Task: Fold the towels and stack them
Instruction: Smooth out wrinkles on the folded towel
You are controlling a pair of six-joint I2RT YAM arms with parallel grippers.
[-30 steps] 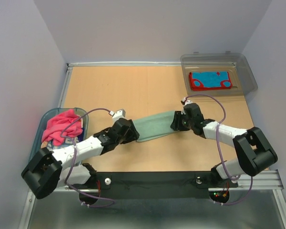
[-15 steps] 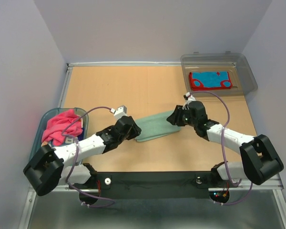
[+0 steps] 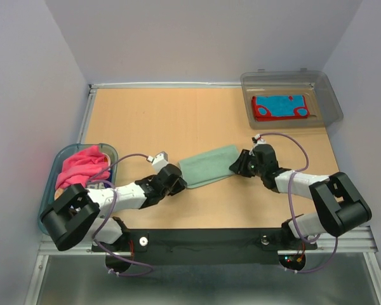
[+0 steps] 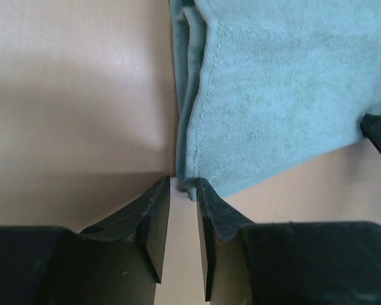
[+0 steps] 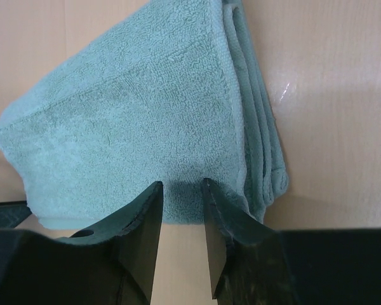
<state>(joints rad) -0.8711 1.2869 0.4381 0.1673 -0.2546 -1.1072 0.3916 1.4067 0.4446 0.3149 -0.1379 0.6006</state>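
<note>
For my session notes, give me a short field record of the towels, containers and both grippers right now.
teal towel: folded, mid-table, between grippers
pink towel: crumpled in blue-rimmed tub, left
blue-and-red towel: flat in clear bin, far right
left gripper: jaws narrowly apart at teal towel's corner
right gripper: jaws narrowly apart at its opposite edge
</note>
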